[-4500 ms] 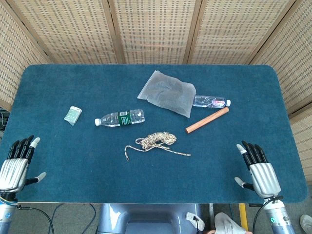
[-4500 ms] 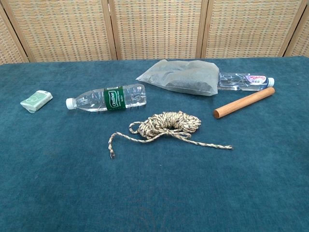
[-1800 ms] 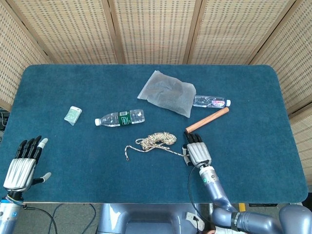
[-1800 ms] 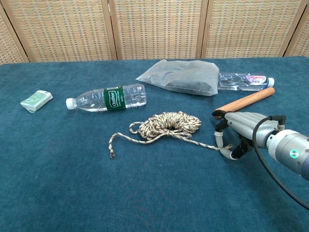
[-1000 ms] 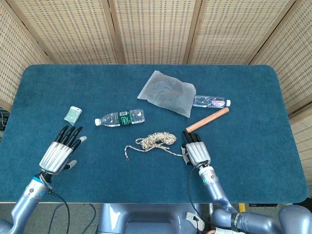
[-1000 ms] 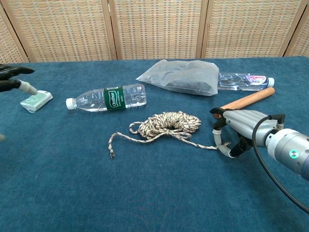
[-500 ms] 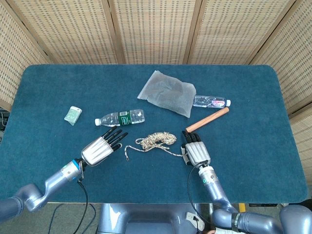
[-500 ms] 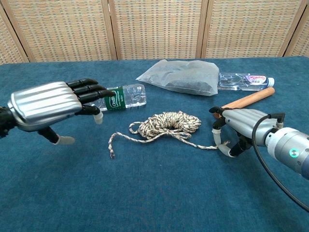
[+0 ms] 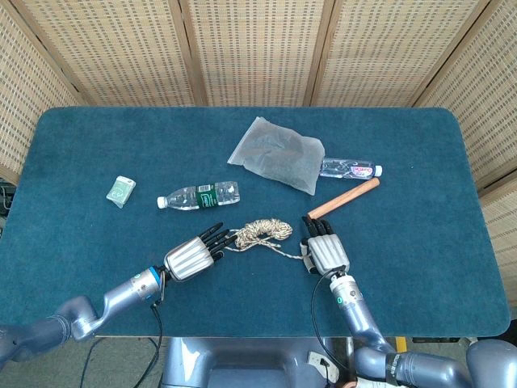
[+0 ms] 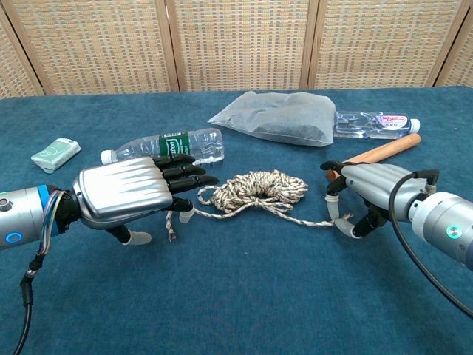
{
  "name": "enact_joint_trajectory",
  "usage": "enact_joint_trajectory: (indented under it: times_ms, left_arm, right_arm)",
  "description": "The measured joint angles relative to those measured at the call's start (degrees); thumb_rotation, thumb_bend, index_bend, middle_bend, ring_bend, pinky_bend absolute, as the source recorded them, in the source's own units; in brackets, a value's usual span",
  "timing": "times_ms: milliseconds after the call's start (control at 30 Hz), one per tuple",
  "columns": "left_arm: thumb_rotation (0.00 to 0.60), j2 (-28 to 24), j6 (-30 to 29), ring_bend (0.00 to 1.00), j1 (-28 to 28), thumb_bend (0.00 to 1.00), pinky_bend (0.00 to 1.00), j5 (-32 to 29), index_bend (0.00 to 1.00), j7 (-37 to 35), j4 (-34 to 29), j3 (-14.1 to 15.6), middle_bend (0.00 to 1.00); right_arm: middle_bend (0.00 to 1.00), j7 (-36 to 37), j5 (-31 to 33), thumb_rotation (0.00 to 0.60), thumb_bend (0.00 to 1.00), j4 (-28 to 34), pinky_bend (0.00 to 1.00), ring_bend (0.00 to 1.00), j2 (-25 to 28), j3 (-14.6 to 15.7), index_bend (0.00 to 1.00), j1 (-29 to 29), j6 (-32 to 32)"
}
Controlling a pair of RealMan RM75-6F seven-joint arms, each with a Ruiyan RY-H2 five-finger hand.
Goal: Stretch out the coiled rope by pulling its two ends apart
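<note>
Both hands worked the coiled rope (image 10: 260, 189), which lay mid-table on the blue cloth (image 9: 420, 186) below the water bottle (image 9: 199, 196): the right hand (image 10: 367, 194) pinched its right end, while the left hand (image 10: 135, 191) hovered with fingers outstretched, grasping nothing, over its left end.

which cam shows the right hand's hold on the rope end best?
Chest view: the right hand shows side-on, fingers curled around the rope tail. Head view also shows the thumb and index finger pinching it, but smaller.
</note>
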State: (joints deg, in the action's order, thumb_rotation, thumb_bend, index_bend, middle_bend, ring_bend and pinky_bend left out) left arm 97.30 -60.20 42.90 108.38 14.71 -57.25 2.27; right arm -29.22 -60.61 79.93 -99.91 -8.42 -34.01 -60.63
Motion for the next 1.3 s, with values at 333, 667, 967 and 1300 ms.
enact_joint_trajectory:
  times_ms: [333, 667, 967, 1300]
  left_arm:
    - [0.600, 0.8, 0.6, 0.00, 1.3, 0.31, 0.00, -1.0, 0.46, 1.6, -0.6, 0.5, 0.00]
    - [0.600, 1.9, 1.5, 0.00, 1.8, 0.36, 0.00, -3.0, 0.50, 2.3, 0.0, 1.1, 0.00]
    - [0.600, 2.8, 0.7, 0.00, 2.3, 0.37, 0.00, -3.6, 0.52, 2.5, 1.5, 1.6, 0.00]
    - [0.600, 3.6, 0.5, 0.00, 2.6, 0.39, 0.00, -4.5, 0.54, 1.9, 2.4, 2.0, 0.00]
  right_arm:
    - [0.00, -0.4, 0.0, 0.600, 0.45, 0.4, 0.00, 0.00, 0.0, 0.0, 0.70, 0.0, -0.3]
    - [0.00, 0.4, 0.0, 0.600, 0.45, 0.0, 0.00, 0.00, 0.3, -0.1, 0.71, 0.2, -0.3]
    - [0.00, 0.9, 0.0, 0.600, 0.45, 0.0, 0.00, 0.00, 0.4, 0.0, 0.71, 0.4, -0.2]
    - [0.00, 1.0, -0.1, 0.600, 0.45, 0.3, 0.00, 0.00, 0.6, 0.0, 0.71, 0.5, -0.2]
